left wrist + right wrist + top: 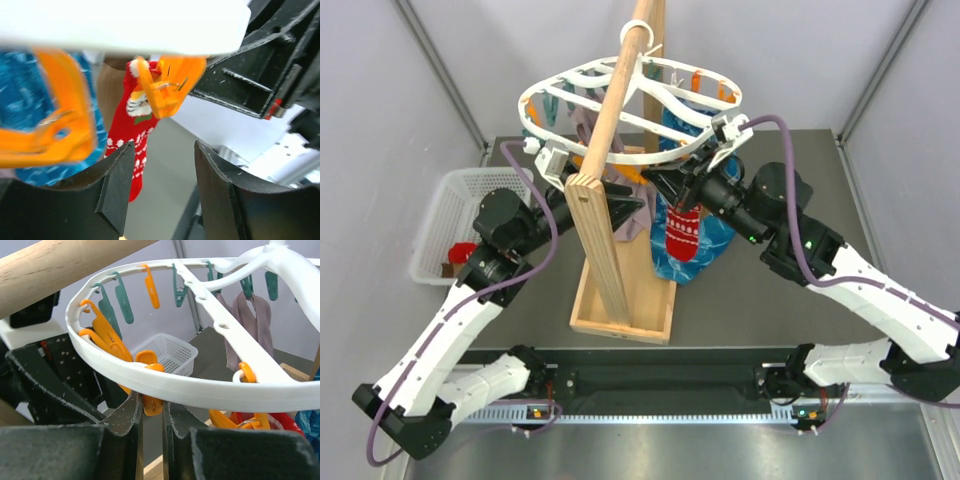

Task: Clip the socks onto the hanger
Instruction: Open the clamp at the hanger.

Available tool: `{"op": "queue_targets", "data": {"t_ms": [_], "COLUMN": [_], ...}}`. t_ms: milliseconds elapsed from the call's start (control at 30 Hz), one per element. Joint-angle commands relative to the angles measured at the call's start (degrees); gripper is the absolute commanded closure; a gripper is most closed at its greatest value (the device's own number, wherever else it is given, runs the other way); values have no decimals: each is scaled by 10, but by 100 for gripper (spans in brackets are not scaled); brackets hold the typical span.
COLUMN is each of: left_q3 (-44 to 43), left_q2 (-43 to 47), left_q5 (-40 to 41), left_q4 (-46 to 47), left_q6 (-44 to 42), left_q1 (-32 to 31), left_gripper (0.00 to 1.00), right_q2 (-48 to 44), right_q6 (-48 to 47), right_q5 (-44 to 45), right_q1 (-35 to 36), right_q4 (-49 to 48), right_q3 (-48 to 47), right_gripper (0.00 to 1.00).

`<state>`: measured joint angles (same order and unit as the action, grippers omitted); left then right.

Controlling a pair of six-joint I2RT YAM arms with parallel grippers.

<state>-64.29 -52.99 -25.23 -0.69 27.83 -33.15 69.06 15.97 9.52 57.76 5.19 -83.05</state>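
- Pinching orange plastic peg [150,405] on white oval plastic hanger [210,392], right gripper [152,424] clamped.
- Hanging vertically close to parted, nearer left gripper [162,186]: red patterned fabric sock [122,134].

Hanger [200,392] glossy white plastic; peg [152,406] glossy orange plastic; pole [615,105] matt wood; red sock [122,131] knit cloth; basket [433,225] plastic mesh.

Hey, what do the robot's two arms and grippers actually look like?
Both the left arm and right arm have white shells over their long links and black joint housings. A purple cable loops along each. A small green light glows on the right arm. The left gripper and right gripper have black, scuffed fingers.
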Motion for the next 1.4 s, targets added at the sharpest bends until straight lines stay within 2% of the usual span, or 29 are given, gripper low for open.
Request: {"op": "queue_targets", "data": {"t_ms": [0, 100, 433, 533, 633, 667, 867, 933, 1067, 1167, 1367], "left_q3": [0, 2, 12, 16, 15, 12, 2, 0, -7, -6, -1], "left_q2": [-7, -25, -36, -31, -32, -33, -47, -49, -37, -19, -15], "left_q5": [-73, -111, -79, -79, -83, -86, -111, -110, -73, -15, 44], "left_q4": [99, 167, 200, 215, 225, 225, 247, 249, 189, 135, 93], "left_q6": [47, 82, 98, 101, 102, 102, 116, 116, 72, 15, -63], "left_q1": [-1, 0, -1, -1, -1, -1, -1, -1, -3, -5, -10], "left_gripper": [44, 43, 45, 54, 67, 74, 97, 100, 100, 100, 100], "right_q2": [-28, -38, -61, -62, -57, -56, -45, -40, -31, -31, -7], "right_q6": [1, 5, 32, 40, 50, 53, 72, 79, 79, 80, 55], "right_q5": [-124, -172, -244, -263, -276, -281, -278, -263, -202, -145, -32], "right_q1": [-18, -33, -63, -72, -80, -82, -83, -84, -83, -78, -27], "right_q4": [-32, -43, -48, -48, -48, -48, -64, -54, 12, 53, 129], "right_q3": [12, 31, 53, 56, 55, 56, 51, 41, 13, 0, -67], "right_gripper": [100, 100, 100, 100, 100, 100, 100, 99, 70, 56, 42]}}
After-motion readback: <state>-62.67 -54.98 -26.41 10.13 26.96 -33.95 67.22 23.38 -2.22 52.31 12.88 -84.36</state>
